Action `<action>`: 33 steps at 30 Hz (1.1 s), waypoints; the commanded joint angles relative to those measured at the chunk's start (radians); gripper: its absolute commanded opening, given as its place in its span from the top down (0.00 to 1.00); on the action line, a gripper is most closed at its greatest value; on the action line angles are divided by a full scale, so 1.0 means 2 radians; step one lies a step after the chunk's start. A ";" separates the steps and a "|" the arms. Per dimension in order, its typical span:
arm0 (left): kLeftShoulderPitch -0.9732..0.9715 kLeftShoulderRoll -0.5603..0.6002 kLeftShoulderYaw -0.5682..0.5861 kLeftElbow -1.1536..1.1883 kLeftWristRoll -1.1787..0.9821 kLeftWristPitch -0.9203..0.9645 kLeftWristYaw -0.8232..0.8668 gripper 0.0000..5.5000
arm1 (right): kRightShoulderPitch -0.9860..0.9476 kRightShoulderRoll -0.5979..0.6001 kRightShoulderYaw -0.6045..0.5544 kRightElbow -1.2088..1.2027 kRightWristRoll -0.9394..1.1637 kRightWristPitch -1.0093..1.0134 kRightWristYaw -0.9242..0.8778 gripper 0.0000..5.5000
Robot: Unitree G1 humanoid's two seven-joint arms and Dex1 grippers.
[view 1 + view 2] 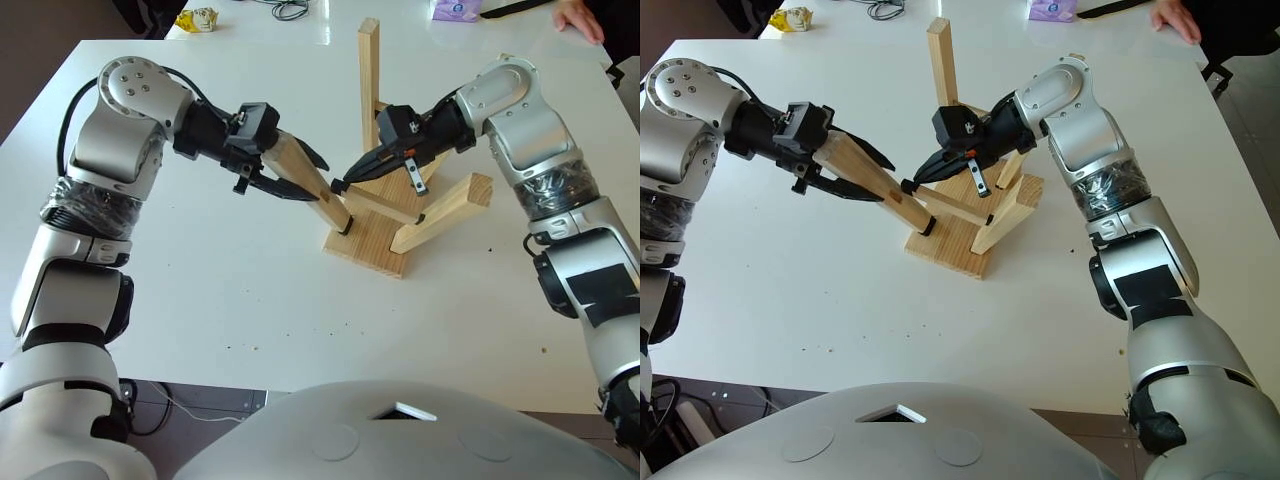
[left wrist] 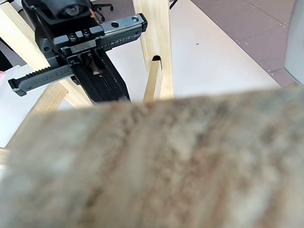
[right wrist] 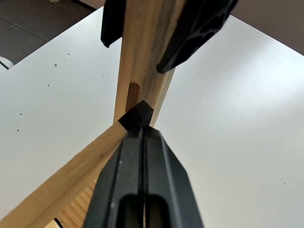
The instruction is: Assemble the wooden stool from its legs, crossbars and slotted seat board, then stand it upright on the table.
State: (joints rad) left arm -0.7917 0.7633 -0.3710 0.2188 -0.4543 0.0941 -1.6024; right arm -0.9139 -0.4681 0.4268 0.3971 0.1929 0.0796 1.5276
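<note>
My left pincer clamped on leg above seat | right pincer together, tip at crossbar | risk: skewed push unseats leg.

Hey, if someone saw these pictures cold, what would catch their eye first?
Two grippers meet over a half-built wooden stool in the middle of the white table. The left gripper clamps a tilted leg whose lower end sits at the seat board lying flat, while the right gripper, fingers together, touches its tips where a crossbar meets that leg. Behind them another leg stands upright from the board.
</note>
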 commanded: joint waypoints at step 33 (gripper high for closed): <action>0.223 0.118 0.044 -0.197 -0.016 0.087 0.102 0.63 | 0.015 -0.112 -0.324 -0.018 -0.033 -0.001 -0.414 1.00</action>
State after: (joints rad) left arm -0.4874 0.9354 -0.2337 -0.1357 -0.5681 0.1790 -1.3924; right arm -0.8681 -0.6252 -0.1715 0.2602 0.2036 0.1147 0.8284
